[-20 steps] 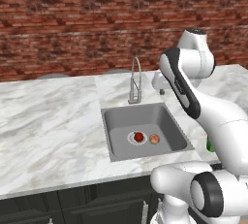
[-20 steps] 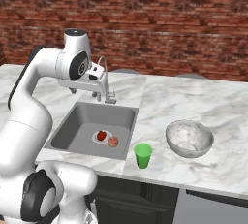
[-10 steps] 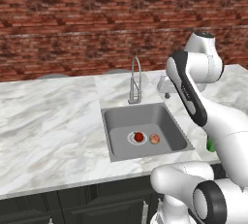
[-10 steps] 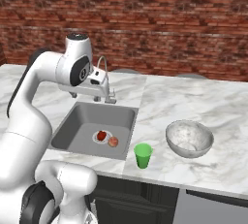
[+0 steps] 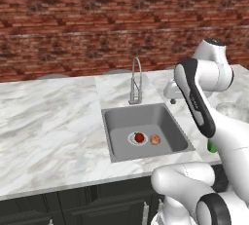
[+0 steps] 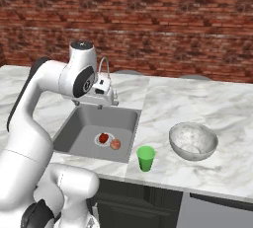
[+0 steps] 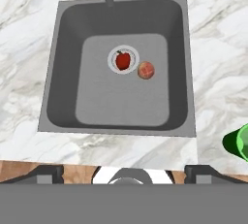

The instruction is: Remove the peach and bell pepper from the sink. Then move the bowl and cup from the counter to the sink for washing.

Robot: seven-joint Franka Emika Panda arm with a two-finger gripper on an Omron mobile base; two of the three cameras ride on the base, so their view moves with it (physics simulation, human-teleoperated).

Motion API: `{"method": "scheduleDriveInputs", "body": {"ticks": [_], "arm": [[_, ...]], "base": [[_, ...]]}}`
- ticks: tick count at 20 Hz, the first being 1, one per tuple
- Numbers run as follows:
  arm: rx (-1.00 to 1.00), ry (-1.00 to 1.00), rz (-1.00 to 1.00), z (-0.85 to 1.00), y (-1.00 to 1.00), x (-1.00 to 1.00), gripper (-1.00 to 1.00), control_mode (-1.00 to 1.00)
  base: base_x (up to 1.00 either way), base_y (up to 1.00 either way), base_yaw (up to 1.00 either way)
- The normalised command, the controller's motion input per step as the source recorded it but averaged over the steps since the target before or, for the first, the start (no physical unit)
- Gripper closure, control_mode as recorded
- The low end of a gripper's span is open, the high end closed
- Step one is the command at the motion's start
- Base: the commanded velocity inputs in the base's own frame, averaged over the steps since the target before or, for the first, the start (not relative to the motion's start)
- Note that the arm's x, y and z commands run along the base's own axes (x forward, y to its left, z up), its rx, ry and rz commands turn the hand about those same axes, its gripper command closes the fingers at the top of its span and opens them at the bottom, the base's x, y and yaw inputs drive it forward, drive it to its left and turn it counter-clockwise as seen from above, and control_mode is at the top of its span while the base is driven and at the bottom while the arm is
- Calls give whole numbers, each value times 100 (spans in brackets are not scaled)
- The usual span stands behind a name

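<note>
Right base view | gripper (image 6: 109,100) spread wide, lower toward sink (image 6: 74,133) than before | bell pepper (image 7: 123,60), peach (image 7: 146,70) unmoved

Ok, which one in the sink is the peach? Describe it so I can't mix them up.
Look in the grey sink set in the marble counter. On its floor, the dark red bell pepper sits over the round drain; the peach is beside it, paler orange-pink, off the drain.

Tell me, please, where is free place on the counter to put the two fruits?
Left of the sink, the counter is bare up to the brick wall. Right side is crowded: cup and bowl stand there.
</note>
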Motion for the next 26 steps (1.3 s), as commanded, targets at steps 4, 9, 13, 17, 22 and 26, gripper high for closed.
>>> {"method": "scheduleDriveInputs", "body": {"ticks": [4, 9, 13, 17, 22, 26], "arm": [[0, -1, 1, -21, -7, -10, -100, -100], [0, 0, 3, -23, -10, -7, -100, -100], [1, 0, 5, -26, -9, -2, -100, -100], [0, 0, 9, -29, 0, 0, -100, -100], [0, -1, 12, -28, 0, 0, -100, -100], [4, -6, 17, -29, -4, -1, -100, -100]], "base": [[0, 0, 0], [0, 0, 0], [0, 0, 0], [0, 0, 0], [0, 0, 0], [0, 0, 0]]}}
